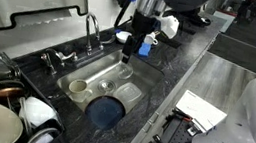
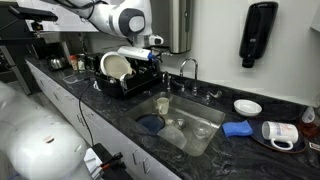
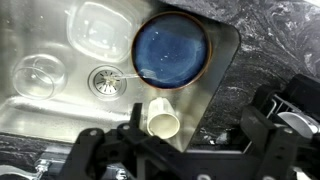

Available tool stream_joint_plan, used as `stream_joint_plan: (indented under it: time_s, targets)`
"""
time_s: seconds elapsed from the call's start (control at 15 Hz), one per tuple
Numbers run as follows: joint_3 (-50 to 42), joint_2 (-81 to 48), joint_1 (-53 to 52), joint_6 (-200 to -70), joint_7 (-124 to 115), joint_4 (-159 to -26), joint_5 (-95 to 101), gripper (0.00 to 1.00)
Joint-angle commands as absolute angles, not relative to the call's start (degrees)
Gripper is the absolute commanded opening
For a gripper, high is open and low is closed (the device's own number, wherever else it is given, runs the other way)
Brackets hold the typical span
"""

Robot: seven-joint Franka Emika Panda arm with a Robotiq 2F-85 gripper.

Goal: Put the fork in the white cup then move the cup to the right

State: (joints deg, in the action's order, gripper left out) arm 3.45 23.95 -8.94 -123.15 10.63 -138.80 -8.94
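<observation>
The fingers (image 3: 136, 130), spread wide and empty, frame the white cup (image 3: 163, 119) in the sink (image 3: 60, 110).

So the bench (image 2: 120, 125) is black with pale grey marbled veins running all through it, and the sink (image 3: 60, 110) set in it is plain steel grey. Inside the sink: a deep blue dish (image 3: 171, 50) with a brownish rim, and the white cup (image 3: 162, 120), which is really more cream, beige inside. Also in the sink, a see-through glass (image 3: 35, 78). On the bench beside the sink there's a bright blue thing (image 2: 237, 128) and a white mug (image 2: 282, 133) with a printed design on its side. The rack (image 2: 125, 82) beside the sink is black. The arm (image 2: 120, 18) is white, its hand (image 1: 127, 63) black.
</observation>
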Motion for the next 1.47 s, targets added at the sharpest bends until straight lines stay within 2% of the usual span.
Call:
stream_joint_plan:
  time_s: [0.0, 0.33, 0.8, 1.13, 1.4]
  targets:
    - [9.51, 24.20, -10.98, -136.92, 3.92, -145.14, -7.37, 1.00]
    - [15.16, 21.84, -10.15, -149.71, -3.04, -150.73, 2.58, 1.00]
    - [14.69, 11.50, -10.04, -154.27, -3.17, -151.22, 7.77, 1.00]
    - [17.93, 5.93, -5.10, -158.05, -14.54, -149.49, 30.85, 1.00]
    - [17.02, 0.76, -6.23, -159.29, -17.34, -147.94, 38.31, 1.00]
